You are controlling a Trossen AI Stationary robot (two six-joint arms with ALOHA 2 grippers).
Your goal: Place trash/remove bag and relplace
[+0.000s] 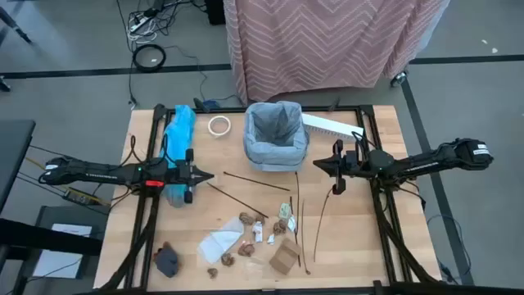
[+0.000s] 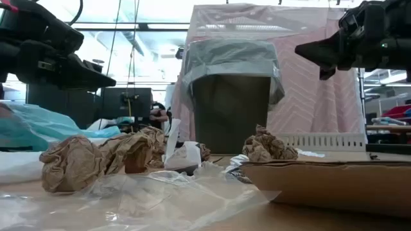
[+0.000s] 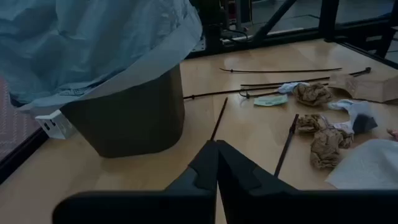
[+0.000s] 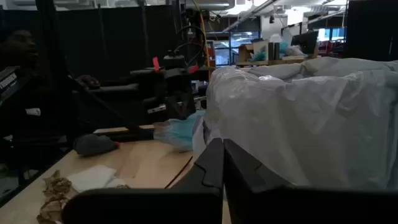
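A dark bin (image 1: 276, 156) lined with the light grey bag (image 1: 276, 131) stands at the table's far middle; the bag's rim is folded over the bin's edge (image 3: 93, 50). The trash lies on the near middle of the table: thin dark sticks (image 1: 246, 180), brown paper wads (image 1: 250, 220), a cardboard scrap (image 1: 284, 256) and white paper (image 1: 221, 244). A turquoise bag (image 1: 178, 131) lies at the left, partly under my left arm. My left gripper (image 1: 209, 175) hovers shut to the left of the bin, holding nothing. My right gripper (image 1: 318, 165) hovers shut to the right of the bin, holding nothing.
A white tape ring (image 1: 219, 125) lies left of the bin, and a long white box (image 1: 332, 125) lies to its right. A dark lump (image 1: 167, 260) sits near the front left. Black frame rails (image 1: 385, 221) run along the table's sides. A pink patterned cloth (image 1: 327, 41) hangs beyond the far edge.
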